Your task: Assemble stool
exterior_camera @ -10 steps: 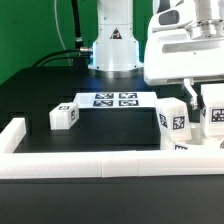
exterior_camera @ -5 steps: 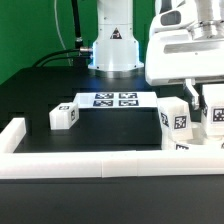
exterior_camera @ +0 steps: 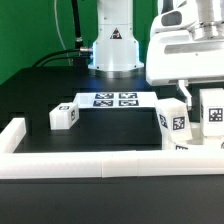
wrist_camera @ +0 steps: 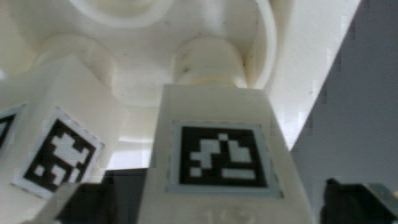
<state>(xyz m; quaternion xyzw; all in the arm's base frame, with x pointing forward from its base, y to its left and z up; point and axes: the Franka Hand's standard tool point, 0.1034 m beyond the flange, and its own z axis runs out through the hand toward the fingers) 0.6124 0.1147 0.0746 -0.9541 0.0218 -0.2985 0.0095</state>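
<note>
In the exterior view a loose white leg [exterior_camera: 64, 116] lies at the left. Two more tagged legs [exterior_camera: 173, 122] [exterior_camera: 212, 112] stand upright at the right, under my gripper [exterior_camera: 197, 92]. The seat is mostly hidden there behind the rail. In the wrist view the middle leg [wrist_camera: 222, 150] stands between my two dark fingers [wrist_camera: 103, 198]. It runs up into the round white seat [wrist_camera: 143, 30], with a second leg [wrist_camera: 63, 150] beside it. A gap shows between the leg and the other finger [wrist_camera: 365, 200], so the jaws look open around it.
The marker board [exterior_camera: 112, 100] lies on the black table in front of the robot base [exterior_camera: 113, 45]. A long white rail [exterior_camera: 100, 165] borders the front, with a raised end at the left [exterior_camera: 15, 130].
The gripper has opened wider at the right. The other parts have not moved.
</note>
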